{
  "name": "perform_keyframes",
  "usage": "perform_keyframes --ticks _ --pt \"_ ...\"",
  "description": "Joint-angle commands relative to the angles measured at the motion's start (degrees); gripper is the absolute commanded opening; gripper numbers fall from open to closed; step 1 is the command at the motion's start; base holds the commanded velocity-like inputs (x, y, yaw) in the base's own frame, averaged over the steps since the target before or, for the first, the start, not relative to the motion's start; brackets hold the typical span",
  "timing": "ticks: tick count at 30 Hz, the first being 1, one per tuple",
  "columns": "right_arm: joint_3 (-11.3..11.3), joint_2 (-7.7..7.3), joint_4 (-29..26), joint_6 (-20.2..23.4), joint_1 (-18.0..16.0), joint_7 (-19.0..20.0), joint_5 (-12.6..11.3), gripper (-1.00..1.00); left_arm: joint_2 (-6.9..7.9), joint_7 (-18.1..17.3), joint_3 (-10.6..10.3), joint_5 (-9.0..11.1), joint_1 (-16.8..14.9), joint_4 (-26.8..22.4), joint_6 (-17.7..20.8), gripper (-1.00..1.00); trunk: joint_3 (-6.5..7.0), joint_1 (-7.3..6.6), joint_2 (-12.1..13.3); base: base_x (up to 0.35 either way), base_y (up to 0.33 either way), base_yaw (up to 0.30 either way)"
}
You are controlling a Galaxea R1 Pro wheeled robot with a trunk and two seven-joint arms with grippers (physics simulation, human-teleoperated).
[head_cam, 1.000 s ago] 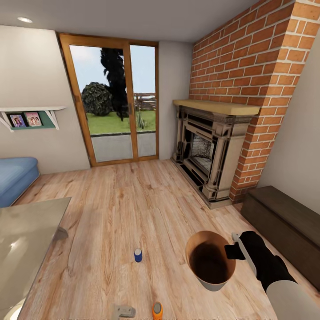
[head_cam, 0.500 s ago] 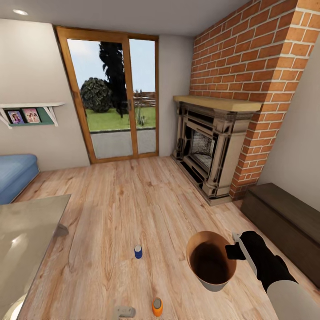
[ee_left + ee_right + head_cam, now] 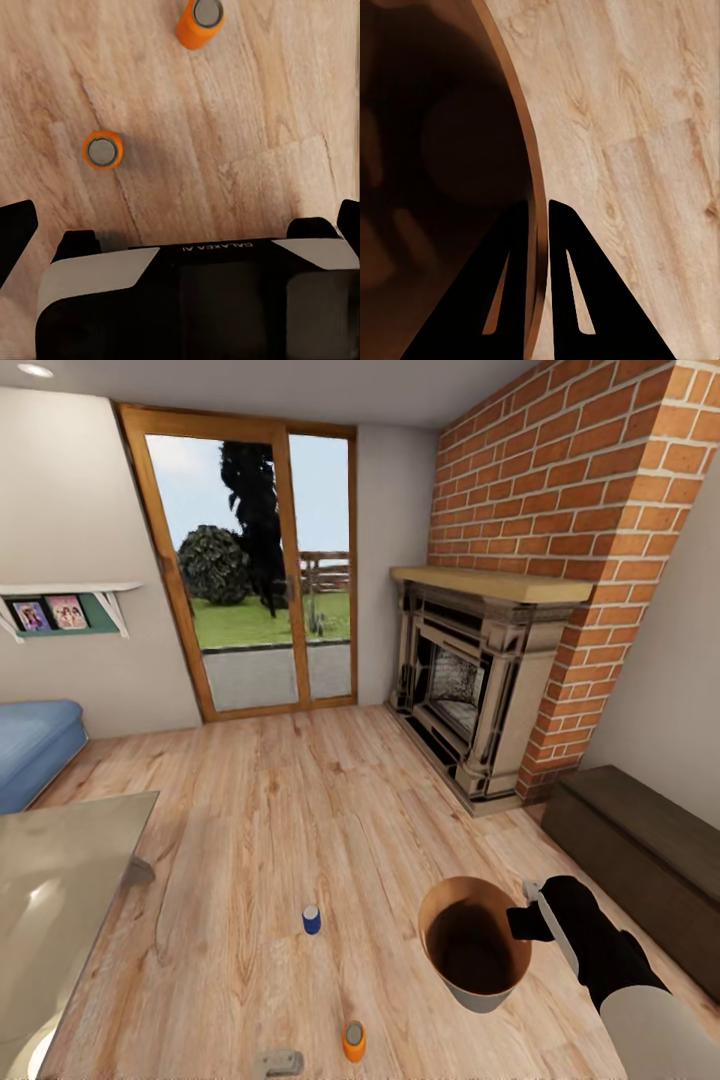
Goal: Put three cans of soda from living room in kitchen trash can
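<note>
Right gripper (image 3: 538, 225) pinches the trash can (image 3: 474, 945) rim. Left gripper (image 3: 180, 225) spread over orange cans (image 3: 103, 150). Cans look light, slick; grip mid-body.

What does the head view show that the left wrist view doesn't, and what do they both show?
The head view alone takes in the dark blue soda can, the trash can pinched at its rim by the right end effector, the brick fireplace and the glass doors. The left wrist view alone brings two orange soda cans standing upright together, past the open left end effector. Both share the wood-plank floor and an orange can.
</note>
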Motion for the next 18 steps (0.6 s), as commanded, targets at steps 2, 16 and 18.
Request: perform_keyframes --ticks 2,16,18 --pt "-0.04 0.01 -0.01 -0.02 -0.05 0.37 -0.80 -1.00 0.00 0.01 -0.02 1.26 -0.01 0.01 0.15 1.00 -0.05 0.00 -0.01 0.000 0.000 0.000" --pt "-0.04 0.06 -0.14 -0.08 -0.06 0.38 -0.85 -1.00 0.17 -0.33 2.35 6.18 -0.07 -0.03 0.38 1.00 -0.15 0.00 -0.01 0.000 0.000 0.002" --pt "-0.04 0.07 -0.16 -0.07 -0.08 0.39 -0.86 -1.00 0.17 -0.34 2.49 6.46 -0.07 -0.04 0.39 1.00 -0.20 0.00 -0.01 0.000 0.000 0.038"
